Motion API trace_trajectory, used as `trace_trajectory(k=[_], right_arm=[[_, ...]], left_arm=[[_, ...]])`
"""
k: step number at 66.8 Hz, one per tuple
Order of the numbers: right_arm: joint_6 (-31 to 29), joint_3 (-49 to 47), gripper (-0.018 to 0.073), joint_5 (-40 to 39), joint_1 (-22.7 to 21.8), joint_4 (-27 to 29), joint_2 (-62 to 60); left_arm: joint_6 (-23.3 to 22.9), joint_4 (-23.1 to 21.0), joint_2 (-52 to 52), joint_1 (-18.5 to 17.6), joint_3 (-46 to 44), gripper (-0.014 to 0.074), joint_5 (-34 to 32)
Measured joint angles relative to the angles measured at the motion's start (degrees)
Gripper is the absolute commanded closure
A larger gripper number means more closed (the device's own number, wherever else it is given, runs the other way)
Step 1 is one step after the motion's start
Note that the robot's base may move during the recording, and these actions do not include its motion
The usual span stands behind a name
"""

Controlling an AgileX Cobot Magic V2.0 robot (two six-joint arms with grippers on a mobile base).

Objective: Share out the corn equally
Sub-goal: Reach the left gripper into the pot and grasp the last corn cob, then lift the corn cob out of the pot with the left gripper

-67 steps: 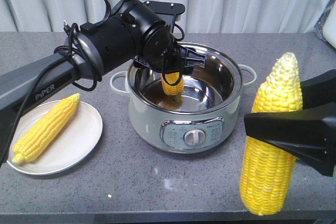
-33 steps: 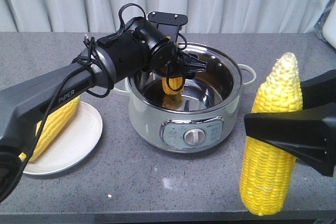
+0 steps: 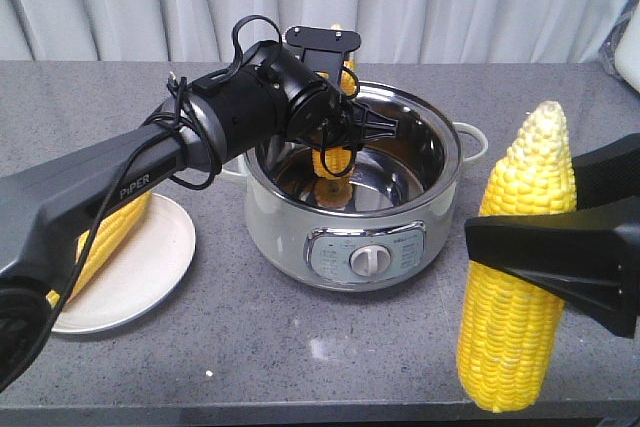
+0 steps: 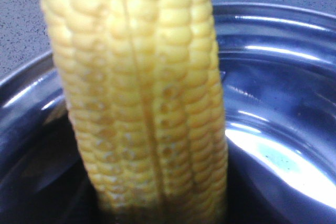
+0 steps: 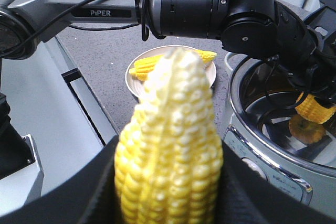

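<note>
So, left gripper (image 3: 338, 135): closed around the upright cob (image 3: 331, 160) at frame centre. The cob's lower end rests inside the cooker pot (image 3: 440, 192), on the floor. Whether it is going in or coming out I cannot tell.
Right gripper (image 3: 560, 257): black jaws clamped across the middle of the foreground cob (image 3: 520, 187), lower right, tip up, well apart from pot and plate. It seems to be held aside so the left arm has room.
Plate (image 3: 150, 272): lower left. It bears the plate cob (image 3: 108, 235), which lies diagonally, partly hidden behind the left arm.
Pot floor: the yellow patch looks like a reflection, not a cob.
Count: three cobs, one plate, one pot, two grippers.
Share so far: plate one, pot one resting, one in the air.
</note>
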Motion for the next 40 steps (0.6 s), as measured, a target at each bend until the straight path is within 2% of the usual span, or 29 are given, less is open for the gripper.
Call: trace_trajectory(k=[16, 34, 40], right_arm=[[0.00, 0.00, 0.0397, 0.05, 0.00, 0.00, 0.00], [0.00, 0.00, 0.0397, 0.10, 0.00, 0.00, 0.00], [0.00, 0.00, 0.0397, 0.11, 0.00, 0.00, 0.00]], left_arm=[[1.22, -1.34, -3.97, -0.06, 0.00, 0.0338, 2.47], [12.54, -2.45, -11.44, -1.54, 0.00, 0.0338, 8.85], [14.33, -2.84, -14.10, -1.94, 1.39, 0.0338, 10.36]])
